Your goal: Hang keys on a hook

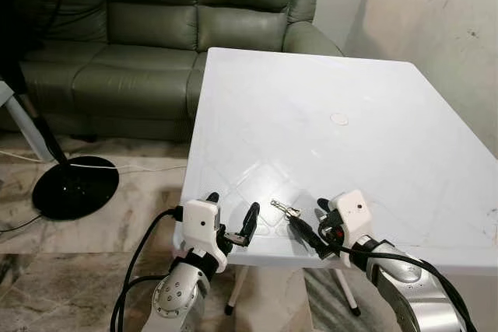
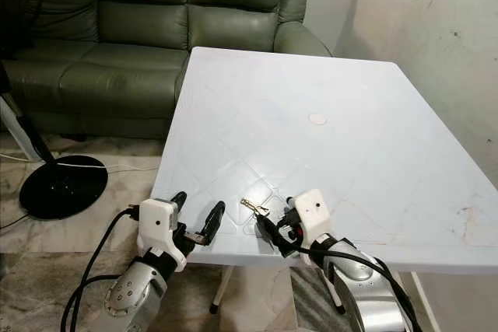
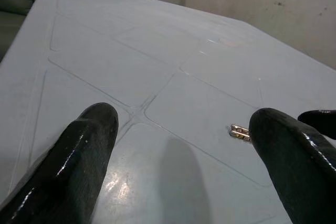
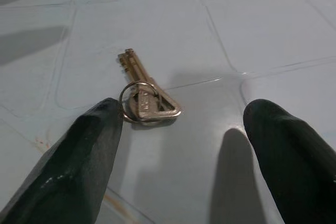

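Head view: keys [image 1: 285,208] lie flat on the white table [image 1: 327,75] near its front edge, between the spread, empty left gripper [image 1: 231,218] and right gripper [image 1: 308,221]. Right wrist view: left fingertip [image 4: 100,129] seems to touch the ring

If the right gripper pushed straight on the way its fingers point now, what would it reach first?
Most likely the key lying flat on the white table. The right gripper is open, and the key sits just past one fingertip, off-centre, so that finger may nudge it first.
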You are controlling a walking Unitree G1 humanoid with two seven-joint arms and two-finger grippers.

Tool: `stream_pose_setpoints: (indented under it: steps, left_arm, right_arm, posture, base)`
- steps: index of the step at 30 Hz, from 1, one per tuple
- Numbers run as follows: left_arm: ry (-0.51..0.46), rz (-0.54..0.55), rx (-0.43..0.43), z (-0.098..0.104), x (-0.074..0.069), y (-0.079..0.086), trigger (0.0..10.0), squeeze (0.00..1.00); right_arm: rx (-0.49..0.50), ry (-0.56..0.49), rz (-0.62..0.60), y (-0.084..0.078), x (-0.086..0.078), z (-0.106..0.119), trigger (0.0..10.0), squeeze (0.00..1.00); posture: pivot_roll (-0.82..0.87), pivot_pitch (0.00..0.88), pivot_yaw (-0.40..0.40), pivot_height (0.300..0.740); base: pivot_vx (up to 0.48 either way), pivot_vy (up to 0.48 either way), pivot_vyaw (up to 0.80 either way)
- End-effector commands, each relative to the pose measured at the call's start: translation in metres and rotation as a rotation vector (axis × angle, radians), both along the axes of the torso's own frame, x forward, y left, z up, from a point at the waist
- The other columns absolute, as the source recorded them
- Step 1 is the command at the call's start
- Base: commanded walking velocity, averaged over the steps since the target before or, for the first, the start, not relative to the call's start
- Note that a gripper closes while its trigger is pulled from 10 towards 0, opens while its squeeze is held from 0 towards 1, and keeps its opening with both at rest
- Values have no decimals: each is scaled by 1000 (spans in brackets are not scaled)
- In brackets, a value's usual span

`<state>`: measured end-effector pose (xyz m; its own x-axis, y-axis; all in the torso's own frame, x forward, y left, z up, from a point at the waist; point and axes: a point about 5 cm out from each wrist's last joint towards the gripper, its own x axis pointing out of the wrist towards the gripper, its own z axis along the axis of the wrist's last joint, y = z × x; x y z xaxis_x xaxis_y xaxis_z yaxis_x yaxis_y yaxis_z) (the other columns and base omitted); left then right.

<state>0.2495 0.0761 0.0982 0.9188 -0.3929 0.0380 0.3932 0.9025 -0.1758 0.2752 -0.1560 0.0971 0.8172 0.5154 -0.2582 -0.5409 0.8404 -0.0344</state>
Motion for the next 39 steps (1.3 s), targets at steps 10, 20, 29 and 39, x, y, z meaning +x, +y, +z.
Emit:
stream_pose_setpoints:
  steps: [10,20,29,39]
  left_arm:
    - [6,17,-40,3,-1,-5,10000,0]
    - [6,28,-46,4,0,-5,10000,0]
    - [10,32,-57,4,0,-5,10000,0]
    - [11,30,-59,5,1,-6,10000,0]
  right_arm:
    - [40,-11,13,10,-2,5,10000,0]
    - [78,32,-32,27,-4,2,10000,0]
    - [44,45,-100,33,-7,-3,4471,0]
    - [34,43,-161,28,-5,-2,0,0]
  posture:
    - [9,101,-114,740]
    - [16,97,-118,740]
    - [9,102,-114,740]
    - [4,107,-114,740]
  base:
    - [0,0,0]
    - [0,0,0]
    - [0,0,0]
    - [0,0,0]
